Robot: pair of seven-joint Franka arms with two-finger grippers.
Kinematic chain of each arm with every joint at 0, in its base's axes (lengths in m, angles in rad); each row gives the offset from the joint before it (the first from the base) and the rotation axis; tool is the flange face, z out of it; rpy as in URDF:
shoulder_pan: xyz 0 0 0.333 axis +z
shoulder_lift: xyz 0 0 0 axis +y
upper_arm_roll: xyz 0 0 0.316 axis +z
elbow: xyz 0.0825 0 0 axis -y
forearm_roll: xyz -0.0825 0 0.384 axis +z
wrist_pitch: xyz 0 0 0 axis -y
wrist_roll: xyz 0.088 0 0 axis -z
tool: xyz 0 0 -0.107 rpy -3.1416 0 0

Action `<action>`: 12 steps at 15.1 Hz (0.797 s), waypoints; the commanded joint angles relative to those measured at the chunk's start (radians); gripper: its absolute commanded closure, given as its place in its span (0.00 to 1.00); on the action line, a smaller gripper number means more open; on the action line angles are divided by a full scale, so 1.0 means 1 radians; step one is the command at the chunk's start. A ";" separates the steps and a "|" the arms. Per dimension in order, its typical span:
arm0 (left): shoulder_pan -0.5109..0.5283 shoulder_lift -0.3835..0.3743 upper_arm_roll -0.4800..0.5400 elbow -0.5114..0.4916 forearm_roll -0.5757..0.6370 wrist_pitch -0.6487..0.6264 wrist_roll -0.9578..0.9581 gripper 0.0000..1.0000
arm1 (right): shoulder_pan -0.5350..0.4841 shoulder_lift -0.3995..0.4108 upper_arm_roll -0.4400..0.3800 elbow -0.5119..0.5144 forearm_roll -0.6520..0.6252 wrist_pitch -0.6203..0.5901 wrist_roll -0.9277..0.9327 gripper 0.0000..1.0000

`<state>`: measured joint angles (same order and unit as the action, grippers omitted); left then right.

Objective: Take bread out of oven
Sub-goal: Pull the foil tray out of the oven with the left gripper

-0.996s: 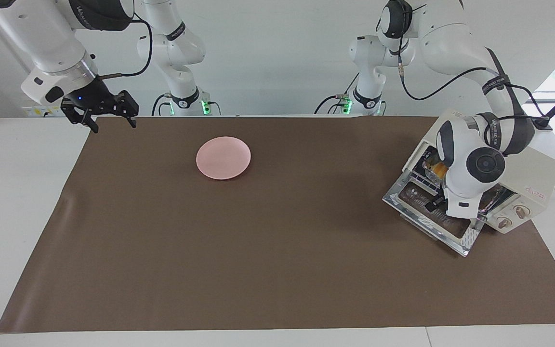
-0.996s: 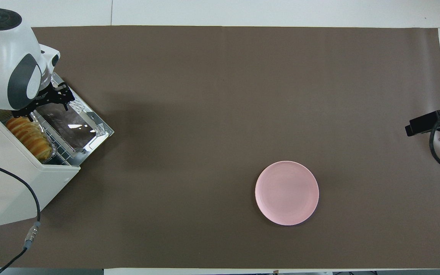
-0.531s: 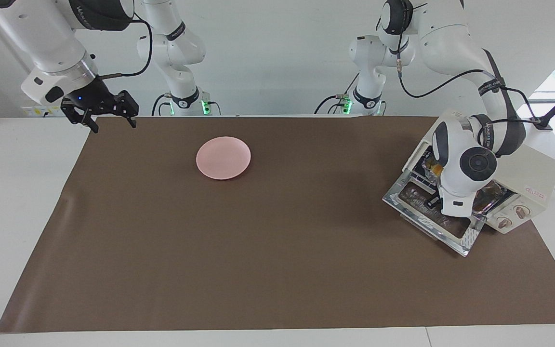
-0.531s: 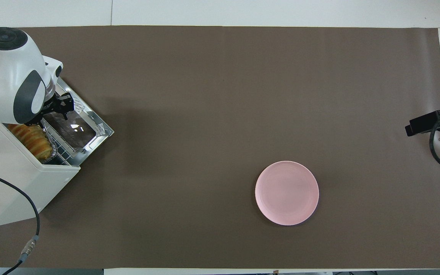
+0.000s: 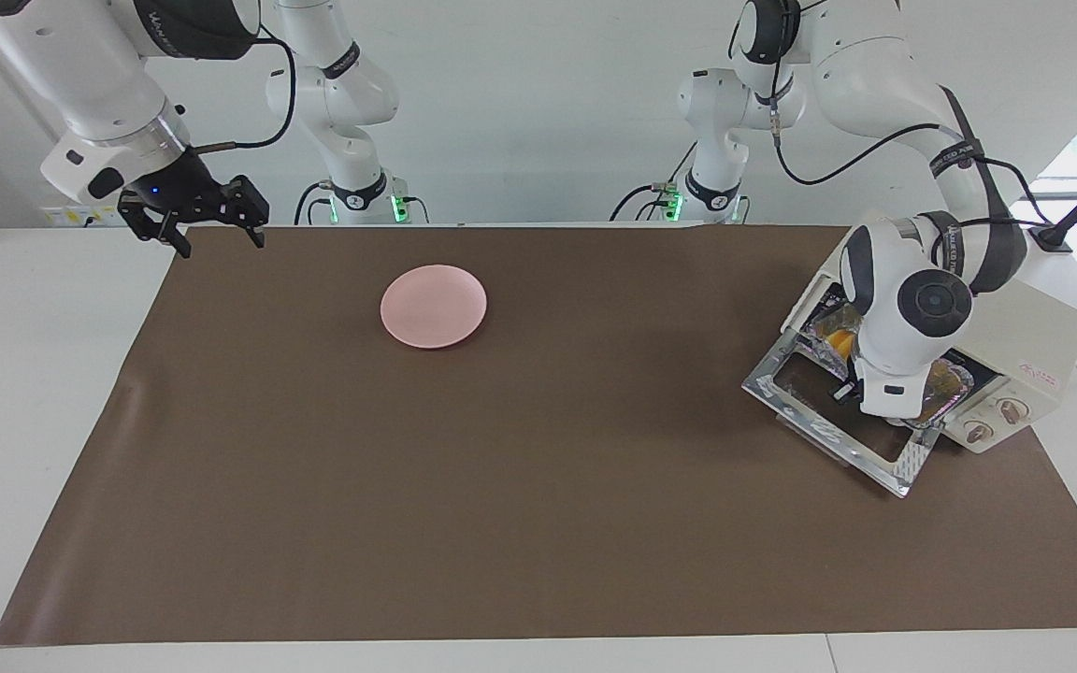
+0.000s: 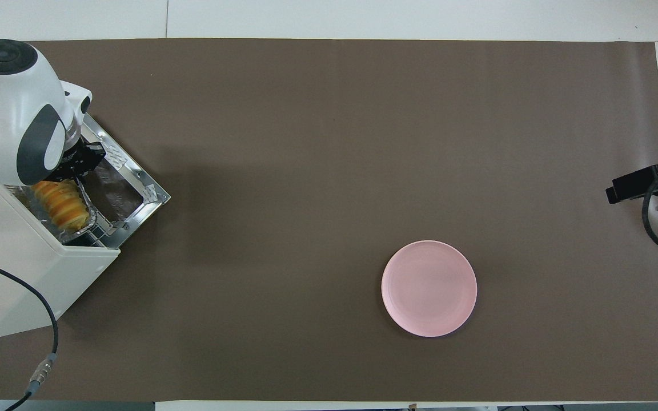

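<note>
The cream-white oven [image 5: 1043, 332] stands at the left arm's end of the table [image 6: 32, 268], its glass door [image 6: 140, 194] folded down flat. The ridged golden bread [image 6: 60, 204] lies in a crinkled foil tray [image 6: 90, 221] at the oven's mouth; a bit of the bread shows in the facing view [image 5: 838, 341]. My left gripper [image 6: 80, 164] is at the oven's mouth, right at the end of the bread and tray, and its own wrist covers it in the facing view. My right gripper [image 5: 213, 234] is open and empty, waiting over the table's corner at the right arm's end.
A round pink plate [image 5: 434, 306] lies on the brown mat, toward the right arm's end and near the robots [image 6: 429, 288]. The oven's cable [image 6: 43, 354] runs along the table beside the oven.
My left gripper has closed at the oven's mouth. The bread and its foil tray have slid outward toward the open door. The right arm has not moved.
</note>
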<state>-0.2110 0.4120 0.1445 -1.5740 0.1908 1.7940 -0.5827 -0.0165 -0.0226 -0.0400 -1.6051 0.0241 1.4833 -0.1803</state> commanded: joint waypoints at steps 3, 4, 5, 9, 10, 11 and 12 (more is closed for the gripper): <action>-0.142 0.120 0.004 0.245 -0.089 -0.033 0.006 1.00 | -0.011 -0.008 0.008 -0.006 -0.009 -0.011 0.018 0.00; -0.165 0.132 0.004 0.274 -0.118 -0.033 0.006 1.00 | -0.011 -0.008 0.008 -0.006 -0.009 -0.011 0.016 0.00; -0.186 0.136 0.004 0.281 -0.151 -0.022 0.007 1.00 | -0.011 -0.008 0.008 -0.007 -0.009 -0.012 0.016 0.00; -0.353 0.143 0.001 0.259 -0.175 0.070 0.035 1.00 | -0.013 -0.019 0.008 -0.019 -0.009 -0.028 0.018 0.00; -0.391 0.151 0.001 0.249 -0.186 0.079 0.037 1.00 | -0.013 -0.019 0.006 -0.021 -0.009 -0.026 0.019 0.00; -0.434 0.154 0.001 0.227 -0.188 0.084 0.038 1.00 | -0.013 -0.020 0.006 -0.024 -0.009 -0.026 0.019 0.00; -0.474 0.159 0.000 0.203 -0.192 0.099 0.040 1.00 | -0.011 -0.022 0.008 -0.027 -0.009 -0.026 0.021 0.00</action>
<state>-0.6099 0.5525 0.1223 -1.3407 0.0222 1.8552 -0.5685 -0.0171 -0.0234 -0.0410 -1.6064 0.0241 1.4609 -0.1803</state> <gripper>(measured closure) 0.982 0.000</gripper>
